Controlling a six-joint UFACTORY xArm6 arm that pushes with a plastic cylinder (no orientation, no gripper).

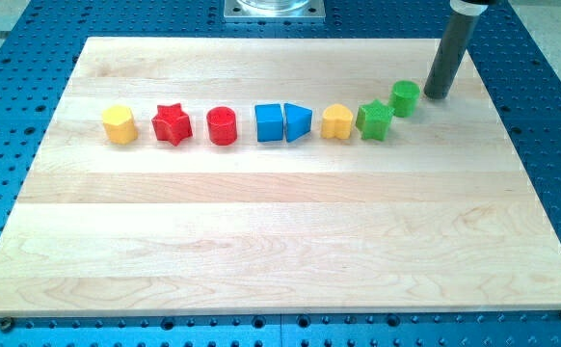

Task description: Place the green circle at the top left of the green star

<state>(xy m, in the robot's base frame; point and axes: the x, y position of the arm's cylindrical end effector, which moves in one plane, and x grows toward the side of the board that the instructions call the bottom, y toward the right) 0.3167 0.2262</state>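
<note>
Pale wooden board (261, 241) on blue perforated table (550, 116), blocks in row.

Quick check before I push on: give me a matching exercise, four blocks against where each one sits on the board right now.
Blocks:
1. green circle
2. green star
3. yellow hexagon
4. red circle

Places:
A. far end of the row at the view's left
B. next to my tip, on its left
C. between the red star and the blue cube
D. just right of the yellow heart

Pairs: 1-B, 2-D, 3-A, 4-C
</note>
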